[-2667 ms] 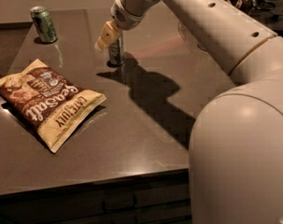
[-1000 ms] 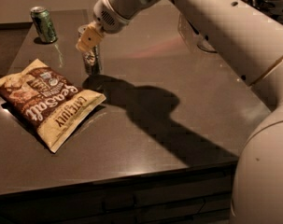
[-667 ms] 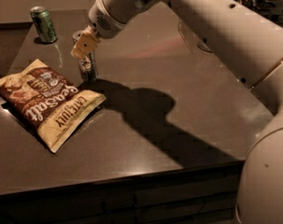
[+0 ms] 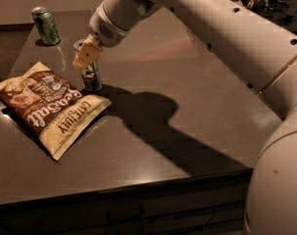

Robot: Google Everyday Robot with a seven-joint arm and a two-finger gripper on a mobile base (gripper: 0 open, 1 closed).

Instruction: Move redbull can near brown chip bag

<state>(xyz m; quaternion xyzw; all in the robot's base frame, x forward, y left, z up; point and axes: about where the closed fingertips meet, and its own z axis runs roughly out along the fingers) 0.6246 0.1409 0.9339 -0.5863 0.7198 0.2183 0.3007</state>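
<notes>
Camera view shows the end effector [image 4: 87,58] open around the redbull can [image 4: 91,80], which stands on the worktop [image 4: 187,106] just beside the brown chip bag [image 4: 45,106]. The move seems almost done; only the withdrawal is left. In the earlier frames the can was further right, well apart from the bag.

View: you have one camera, set above the counter [image 4: 197,106] and looking down at a slant.
Facing: it looks out from the robot's side, along the arm [image 4: 197,18] toward the far left corner.
Range: close; the counter fills most of your frame, with its near edge at the bottom.
Landmark: the gripper [image 4: 87,58] sits upper left, open around the redbull can [image 4: 92,80].
</notes>
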